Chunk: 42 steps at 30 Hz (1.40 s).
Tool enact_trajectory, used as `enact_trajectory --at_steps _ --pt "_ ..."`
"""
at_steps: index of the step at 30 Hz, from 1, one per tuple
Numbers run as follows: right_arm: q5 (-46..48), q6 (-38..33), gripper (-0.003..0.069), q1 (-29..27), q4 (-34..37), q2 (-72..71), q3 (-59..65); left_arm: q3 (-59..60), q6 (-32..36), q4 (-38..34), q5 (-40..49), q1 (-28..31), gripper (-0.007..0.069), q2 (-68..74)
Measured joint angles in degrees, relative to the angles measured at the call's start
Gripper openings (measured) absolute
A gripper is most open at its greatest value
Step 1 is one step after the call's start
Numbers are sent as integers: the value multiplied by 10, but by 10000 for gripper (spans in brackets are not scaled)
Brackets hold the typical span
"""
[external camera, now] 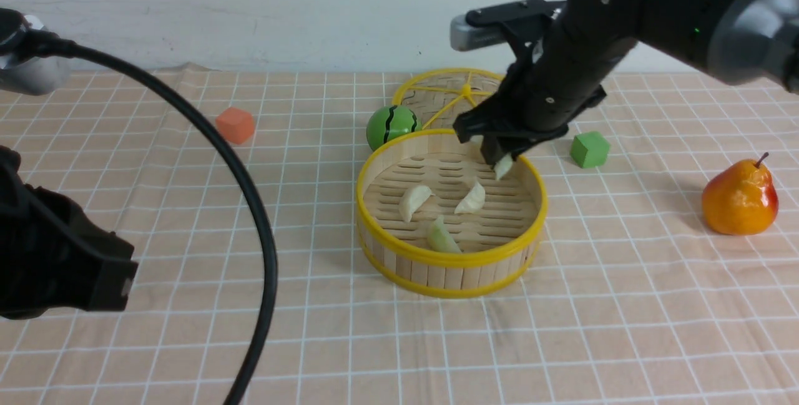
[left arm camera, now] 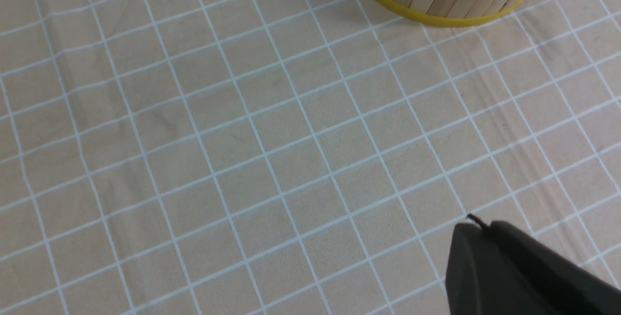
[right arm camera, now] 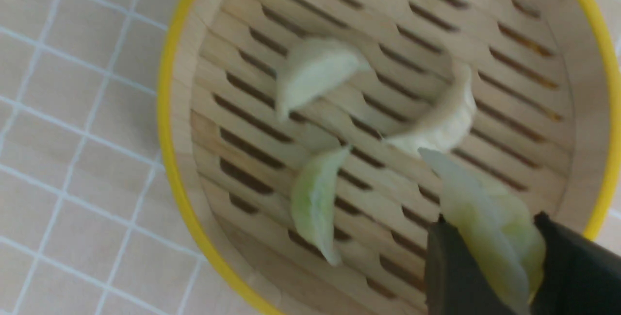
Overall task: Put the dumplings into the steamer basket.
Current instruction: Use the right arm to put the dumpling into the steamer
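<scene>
Desk: How many dumplings does the front view show?

Photographer: Four. Two cream-white dumplings [external camera: 414, 201] [external camera: 472, 199] and two pale green dumplings [external camera: 442, 236] [external camera: 503, 166].

Desk: And the rest?

Photographer: One steamer basket [external camera: 449, 274] and one woven lid [external camera: 437, 96]. Two cubes: one orange cube [external camera: 235, 125], one green cube [external camera: 589, 149]. One striped green ball [external camera: 392, 126]. One pear [external camera: 740, 199].

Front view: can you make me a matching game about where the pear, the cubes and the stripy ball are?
Things:
1 pear
2 orange cube
3 green cube
4 stripy ball

Places:
a well left of the steamer basket
b behind the basket, beside the lid
c far right
d between basket and pear

Pairs: 1-c, 2-a, 3-d, 4-b
</scene>
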Motion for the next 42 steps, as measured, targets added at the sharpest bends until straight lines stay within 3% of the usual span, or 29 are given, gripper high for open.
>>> enact_trajectory --at_steps 6,12,24,35,42 --pt "8 8 204 -3 -26 95 -80 0 0 0 1 0 11 0" --pt "82 56 204 -12 -74 146 -119 0 0 0 10 0 13 0" --pt "127 8 206 -7 -14 156 -122 0 0 0 -2 0 16 0" --pt "128 -17 351 5 4 161 -113 0 0 0 -2 0 17 0" --pt "128 -28 353 6 5 134 -112 1 -3 26 -2 0 17 0"
